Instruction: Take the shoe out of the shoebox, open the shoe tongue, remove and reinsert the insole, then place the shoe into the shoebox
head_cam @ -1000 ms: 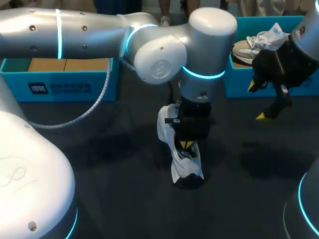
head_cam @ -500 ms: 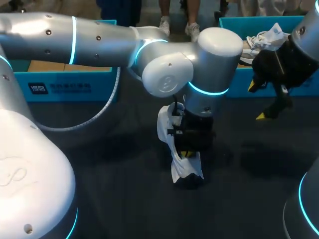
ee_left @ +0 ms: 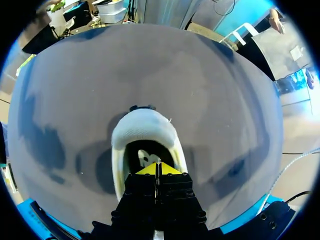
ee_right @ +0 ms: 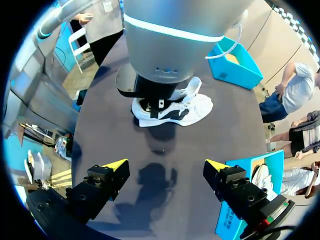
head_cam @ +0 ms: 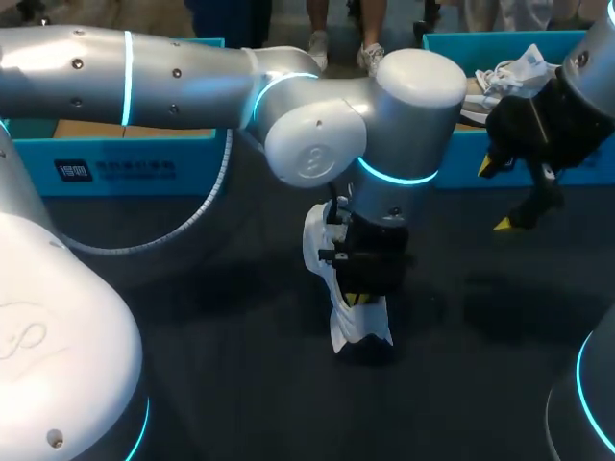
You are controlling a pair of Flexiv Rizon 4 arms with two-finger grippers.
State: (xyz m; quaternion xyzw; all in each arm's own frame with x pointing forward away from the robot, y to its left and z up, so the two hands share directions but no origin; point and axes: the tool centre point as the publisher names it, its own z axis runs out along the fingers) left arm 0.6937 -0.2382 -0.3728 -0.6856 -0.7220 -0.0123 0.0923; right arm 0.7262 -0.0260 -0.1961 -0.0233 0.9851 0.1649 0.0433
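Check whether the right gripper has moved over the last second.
No. The right gripper hangs at the same spot against the blue shoebox behind it, its yellow tips apart as before.

Left jaws together, right jaws wide apart.

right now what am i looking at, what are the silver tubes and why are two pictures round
The silver tubes are a robot's left arm and right arm, at a dark table. The square picture looks down from above and behind the robot; each round one comes from a camera on one arm's wrist. A white shoe sits on the table. The left hand is down in its opening, yellow tips together; whether they pinch anything is hidden. The right hand hangs open, holding nothing. At the far edge stand the left shoebox and the right shoebox, which holds a second shoe.
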